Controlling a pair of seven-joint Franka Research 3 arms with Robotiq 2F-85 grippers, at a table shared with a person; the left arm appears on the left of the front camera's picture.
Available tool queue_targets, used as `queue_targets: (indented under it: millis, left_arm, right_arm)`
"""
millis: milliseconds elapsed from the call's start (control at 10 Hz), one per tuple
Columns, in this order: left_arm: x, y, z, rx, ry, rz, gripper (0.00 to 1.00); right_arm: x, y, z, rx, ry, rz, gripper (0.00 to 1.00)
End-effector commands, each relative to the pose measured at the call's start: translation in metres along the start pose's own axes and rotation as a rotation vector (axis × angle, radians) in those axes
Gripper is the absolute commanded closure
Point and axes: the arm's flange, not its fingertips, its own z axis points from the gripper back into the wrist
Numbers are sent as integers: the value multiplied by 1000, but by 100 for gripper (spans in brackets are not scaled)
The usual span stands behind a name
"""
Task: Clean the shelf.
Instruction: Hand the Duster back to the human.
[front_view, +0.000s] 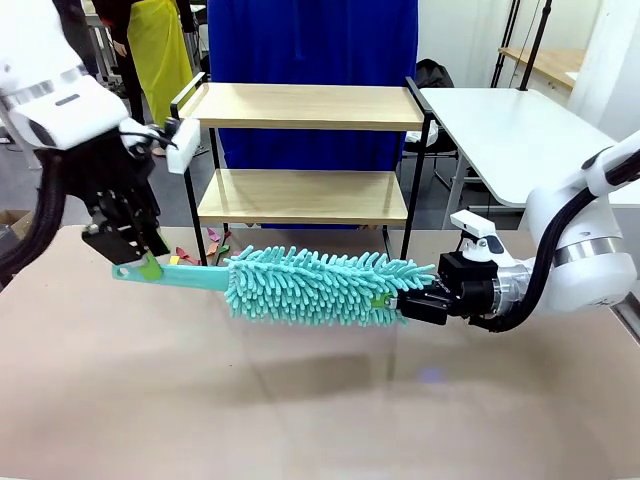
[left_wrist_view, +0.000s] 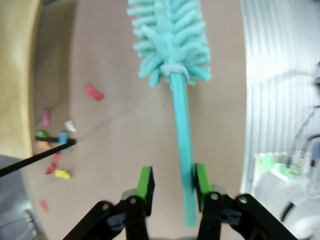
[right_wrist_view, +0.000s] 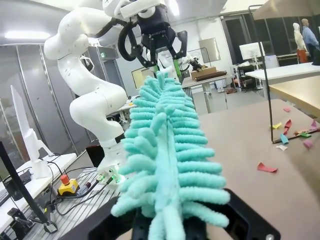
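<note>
A teal fluffy duster hangs level above the brown table, in front of the shelf, a two-tier rack with light wood boards and a black frame. My right gripper is shut on the tip of the duster's head, which runs level from between its fingers. My left gripper stands open around the handle's end. In the left wrist view the handle lies against one green pad, with a gap to the other, and the gripper does not clamp it.
Coloured paper scraps lie on the table by the shelf's left leg, and show as scraps and scraps in the wrist views. A white table stands at the back right. A blue curtain hangs behind the shelf.
</note>
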Motion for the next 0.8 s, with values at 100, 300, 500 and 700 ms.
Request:
queue_targets:
  millis: [100, 300, 500, 700]
  left_arm:
    - [-60, 3, 25, -19, -197, 35, 0]
    - [-120, 0, 40, 1, -330, 108, 0]
    - [-172, -9, 50, 37, -466, 152, 0]
    - [-195, -14, 49, 60, -511, 187, 0]
  right_arm:
    - [2, 0, 0, -6, -8, 4, 100]
    - [2, 0, 0, -6, -8, 4, 100]
    - [2, 0, 0, -6, -8, 4, 100]
    - [2, 0, 0, -6, -8, 4, 100]
